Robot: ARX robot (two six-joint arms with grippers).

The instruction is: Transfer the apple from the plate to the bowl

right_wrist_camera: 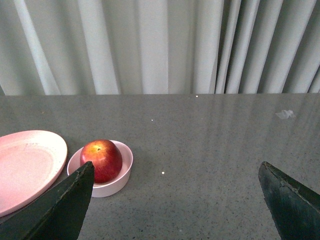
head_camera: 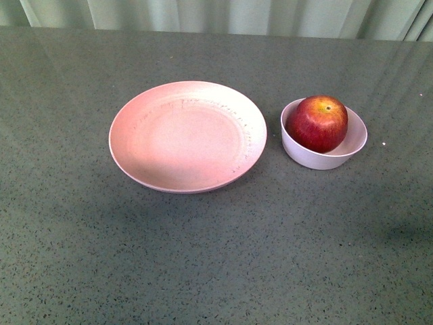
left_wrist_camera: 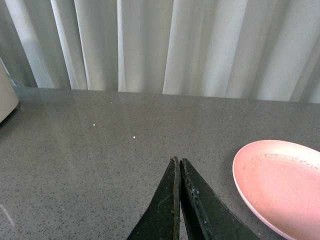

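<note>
The dark red apple (head_camera: pixel 317 122) sits inside the small pale bowl (head_camera: pixel 324 154), right of the wide pink plate (head_camera: pixel 187 135), which holds nothing. Neither arm shows in the front view. In the right wrist view my right gripper (right_wrist_camera: pixel 176 170) is open and empty, its jaws wide apart above the table, with the apple (right_wrist_camera: pixel 102 159) in the bowl (right_wrist_camera: pixel 115 180) beyond one finger and the plate (right_wrist_camera: pixel 29 162) beside it. In the left wrist view my left gripper (left_wrist_camera: pixel 179 161) is shut and empty over bare table, the plate's (left_wrist_camera: pixel 282 182) edge off to one side.
The grey speckled table (head_camera: pixel 216 257) stretches all round the dishes. Pale curtains (head_camera: pixel 223 15) hang behind its far edge. A white object (left_wrist_camera: pixel 6 97) shows at the border of the left wrist view.
</note>
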